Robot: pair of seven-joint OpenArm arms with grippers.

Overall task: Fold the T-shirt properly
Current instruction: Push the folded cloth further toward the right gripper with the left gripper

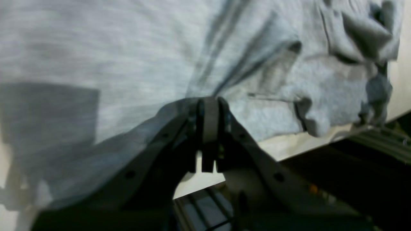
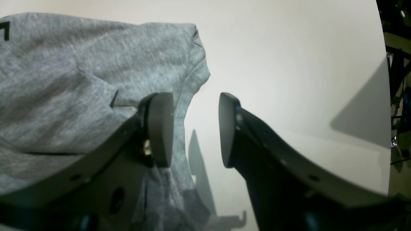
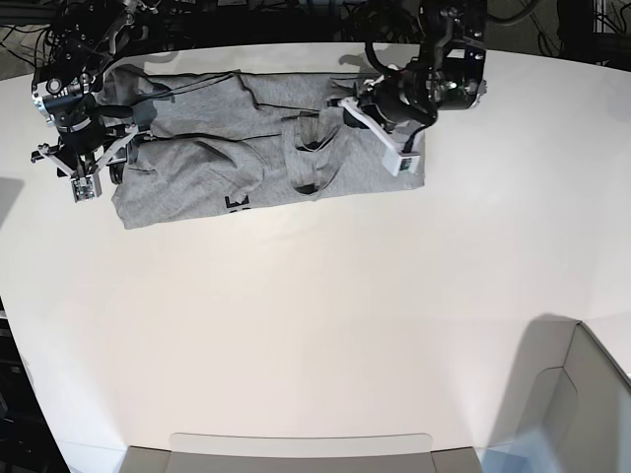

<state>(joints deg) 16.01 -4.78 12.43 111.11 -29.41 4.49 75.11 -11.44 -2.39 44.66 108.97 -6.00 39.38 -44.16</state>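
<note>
Lying across the far side of the white table [image 3: 325, 325], the T-shirt [image 3: 246, 148] runs its long axis side to side in the base view, rumpled, with a scrap of black lettering showing at its near edge. Each arm stands at one end of it: the left hand [image 1: 208, 106] sits at the garment's end on that view's right, fingers pinched together on a gather of grey cloth with creases radiating from the grip. The right hand [image 2: 196, 128] hangs over the opposite end, fingers partly open, holding nothing, one pad [image 2: 160, 128] beside the cloth edge.
</note>
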